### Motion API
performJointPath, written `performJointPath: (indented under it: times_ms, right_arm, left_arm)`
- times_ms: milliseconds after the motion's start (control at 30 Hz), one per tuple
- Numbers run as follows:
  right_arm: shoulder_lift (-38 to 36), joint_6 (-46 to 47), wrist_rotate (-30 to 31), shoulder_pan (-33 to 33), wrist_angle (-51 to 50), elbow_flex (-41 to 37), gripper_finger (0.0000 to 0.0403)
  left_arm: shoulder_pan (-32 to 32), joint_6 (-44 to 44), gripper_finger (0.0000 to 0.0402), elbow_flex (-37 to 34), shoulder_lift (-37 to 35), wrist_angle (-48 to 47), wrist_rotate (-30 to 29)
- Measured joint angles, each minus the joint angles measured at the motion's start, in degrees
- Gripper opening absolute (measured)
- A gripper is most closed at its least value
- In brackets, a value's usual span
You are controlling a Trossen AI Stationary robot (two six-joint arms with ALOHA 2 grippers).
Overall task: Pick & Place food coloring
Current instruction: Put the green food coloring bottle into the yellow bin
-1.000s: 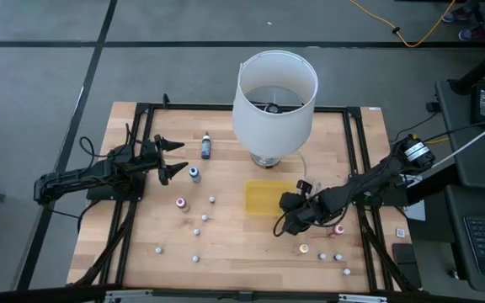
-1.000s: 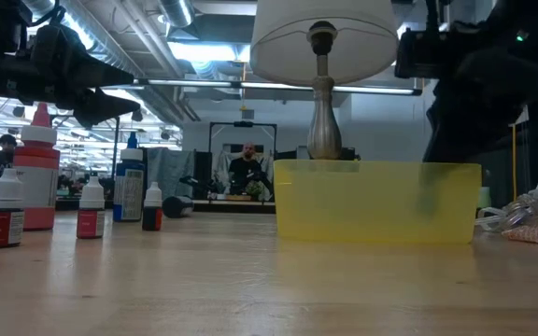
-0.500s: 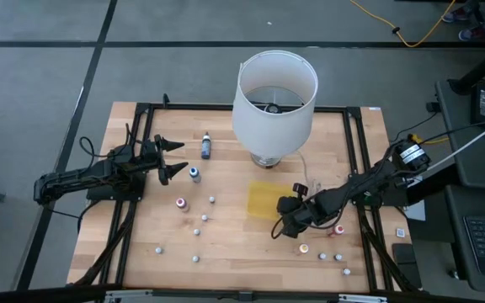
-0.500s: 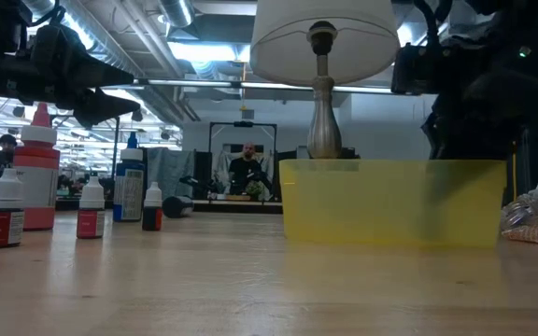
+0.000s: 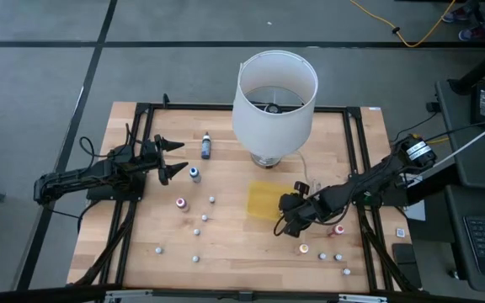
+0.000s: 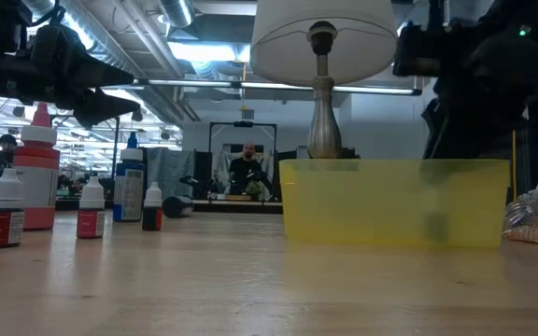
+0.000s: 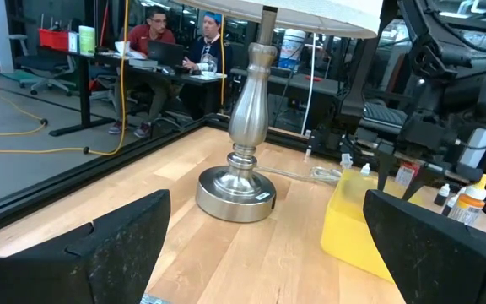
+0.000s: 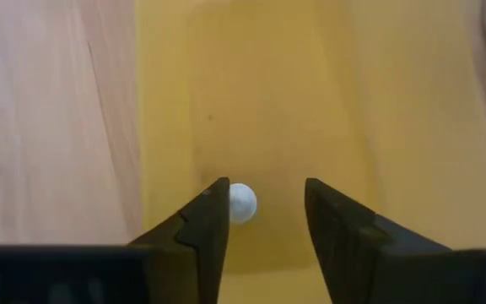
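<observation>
A flat yellow tray lies on the wooden table in front of the lamp. My right gripper hangs open over the tray's near right corner, pointing steeply down. A tiny white-capped food coloring bottle stands on the tray floor below the fingers, close to one of them. It shows through the tray wall in the low view. Other bottles are scattered about the table: a blue-topped one, a pink one and one with a red top. My left gripper waits open at the table's left, held level.
A lamp with a white shade and metal base stands behind the tray. A crumpled clear wrapper lies to the tray's right. More small bottles stand near the front right corner. People sit in the room beyond the table.
The yellow tray has shifted a little on the table, showing wider in the low view. The dark shape seen through its wall under my right gripper has sunk to the tray floor, while the gripper stays above the rim.
</observation>
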Motion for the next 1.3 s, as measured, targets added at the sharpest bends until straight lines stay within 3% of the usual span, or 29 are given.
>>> performJointPath:
  times_ms: [200,333,667,933,1300]
  right_arm:
    - [-5.0,2.8,0.4,-1.0,-7.5,1.8,0.0171]
    - [-8.6,9.8,0.5,-1.6,-15.5,3.6,0.0171]
    - [-14.6,38.7,-2.4,-1.6,-33.0,5.6,0.0174]
    - [-15.4,58.4,-10.9,-1.2,-47.1,5.6,0.0216]
    - [-15.5,69.5,-19.6,1.4,-42.1,-0.2,0.0243]
  left_arm:
    - [0.0,0.0,0.0389,0.0,0.0,0.0,0.0]
    - [0.0,0.0,0.0389,0.0,0.0,0.0,0.0]
    - [0.0,0.0,0.0389,0.0,0.0,0.0,0.0]
    - [0.0,0.0,0.0389,0.0,0.0,0.0,0.0]
    - [0.0,0.0,0.0389,0.0,0.0,0.0,0.0]
